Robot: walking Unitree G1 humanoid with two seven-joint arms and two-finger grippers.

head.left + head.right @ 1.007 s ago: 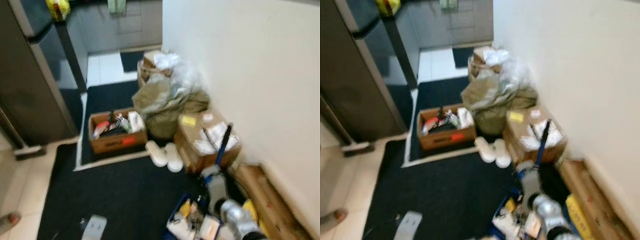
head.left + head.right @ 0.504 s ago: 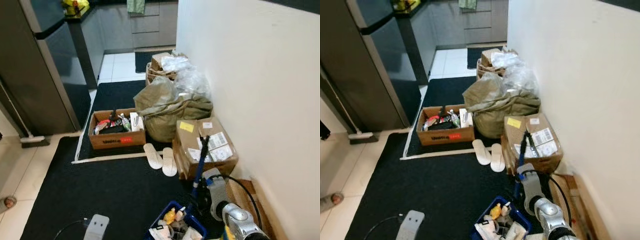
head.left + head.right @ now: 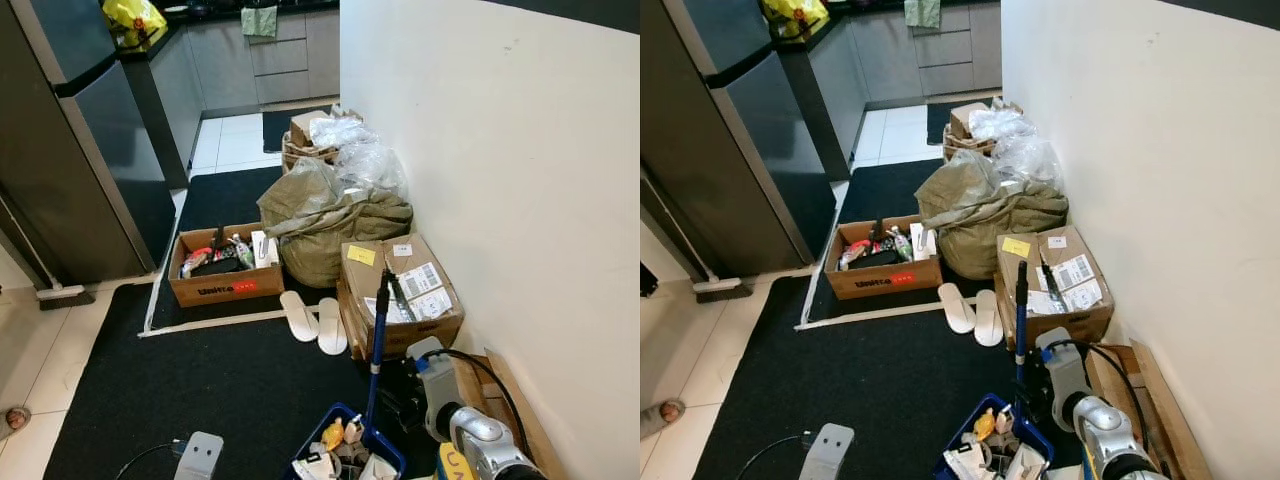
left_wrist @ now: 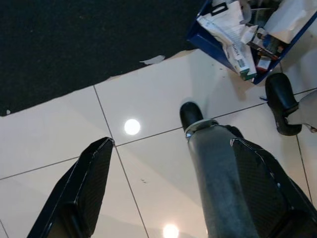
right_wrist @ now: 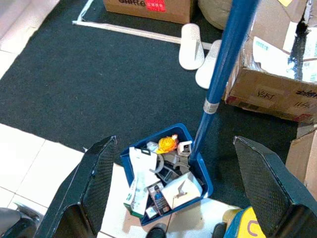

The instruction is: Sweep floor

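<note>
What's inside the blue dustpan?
The blue plastic dustpan holds rubbish: an orange wrapper, white cartons and packets. Whatever lies under that pile is covered.

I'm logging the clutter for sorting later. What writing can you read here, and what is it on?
Open box: black lettering beside a red sticker, too blurred to read.
Sealed box: dark handwriting on its side, not legible.
White shipping labels on that box: too small.
Packets in the blue dustpan: too small.
</note>
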